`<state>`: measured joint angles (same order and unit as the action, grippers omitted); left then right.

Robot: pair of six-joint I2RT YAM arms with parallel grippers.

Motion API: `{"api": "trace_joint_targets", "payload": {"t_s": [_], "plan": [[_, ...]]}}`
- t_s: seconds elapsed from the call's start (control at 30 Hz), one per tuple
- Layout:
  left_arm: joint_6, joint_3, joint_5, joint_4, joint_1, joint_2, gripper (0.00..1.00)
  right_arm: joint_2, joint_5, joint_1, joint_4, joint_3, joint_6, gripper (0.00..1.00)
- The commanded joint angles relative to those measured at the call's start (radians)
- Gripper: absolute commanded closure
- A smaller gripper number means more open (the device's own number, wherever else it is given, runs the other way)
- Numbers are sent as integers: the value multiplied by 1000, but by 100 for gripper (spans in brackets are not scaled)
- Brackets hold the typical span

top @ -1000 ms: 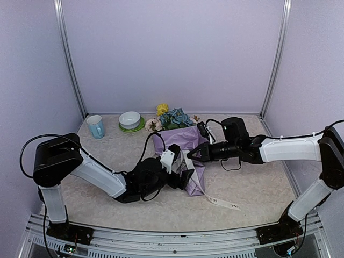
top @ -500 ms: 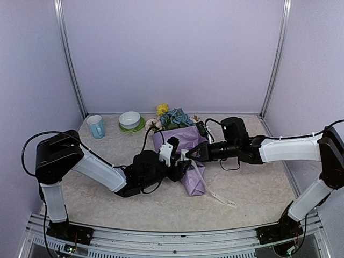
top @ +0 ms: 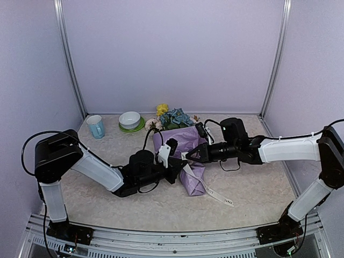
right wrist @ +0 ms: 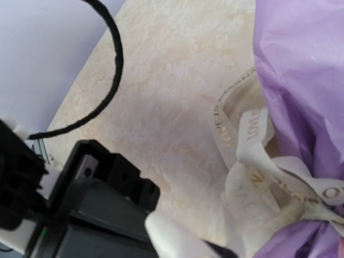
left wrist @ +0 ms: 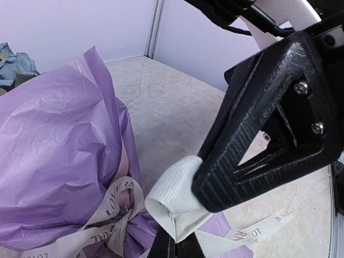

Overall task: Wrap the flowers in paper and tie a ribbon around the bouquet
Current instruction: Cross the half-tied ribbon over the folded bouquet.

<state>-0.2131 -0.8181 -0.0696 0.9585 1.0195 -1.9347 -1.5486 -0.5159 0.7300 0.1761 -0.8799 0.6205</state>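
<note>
The bouquet [top: 185, 153] lies mid-table, lilac paper [left wrist: 54, 145] bunched round the stems. The flowers [top: 172, 117] stick out at its far end, and a blue head [left wrist: 9, 58] shows in the left wrist view. The cream ribbon [left wrist: 110, 217] is knotted round the paper's narrow neck, and its printed tail [top: 220, 196] trails toward the front right. My left gripper [top: 179, 165] [left wrist: 185, 223] is shut on a folded loop of the ribbon. My right gripper [top: 189, 157] is shut right beside it at the neck, with a blurred white strand of ribbon at its tips.
A blue mug [top: 96, 127] stands at the back left. Next to it is a white bowl [top: 129, 118] on a green saucer [top: 132, 128]. Lilac walls and metal posts close the table on three sides. A black cable [right wrist: 110, 80] loops over the table near the right arm.
My left gripper moved in toward the bouquet's neck and went from open to shut on a ribbon loop. The ribbon tail drew in slightly. The right gripper stayed put.
</note>
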Motion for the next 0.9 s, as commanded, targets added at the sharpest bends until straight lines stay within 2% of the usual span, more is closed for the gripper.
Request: {"api": "trace_joint_targets", "payload": {"t_s": [0.0,0.07,0.1,0.17,0.23,0.4,0.53,0.7,0.87], "plan": [[5,45,43,-13,-30,57,100,10,-19,-6,-48,-22,-46,100],[18,43,54,-59,-41,68,100,1,-38,-7,-78,-30,-61,100],[25,39,67,-93,-48,71,100,-3,-44,-7,-96,-36,-74,94],[40,18,102,-155,-61,72,100,-12,-41,-13,-144,-56,-105,73],[54,-9,130,-236,-69,71,100,-17,-8,-35,-218,-93,-152,63],[74,-64,205,-428,-83,67,100,-94,106,-91,-367,-234,-335,62],[74,-137,264,-578,-96,49,100,-226,96,-89,-522,-371,-522,62],[65,-173,287,-615,-106,40,100,-326,46,-89,-615,-466,-664,62],[53,-219,314,-676,-121,14,100,-367,35,-89,-630,-508,-710,61]]}}
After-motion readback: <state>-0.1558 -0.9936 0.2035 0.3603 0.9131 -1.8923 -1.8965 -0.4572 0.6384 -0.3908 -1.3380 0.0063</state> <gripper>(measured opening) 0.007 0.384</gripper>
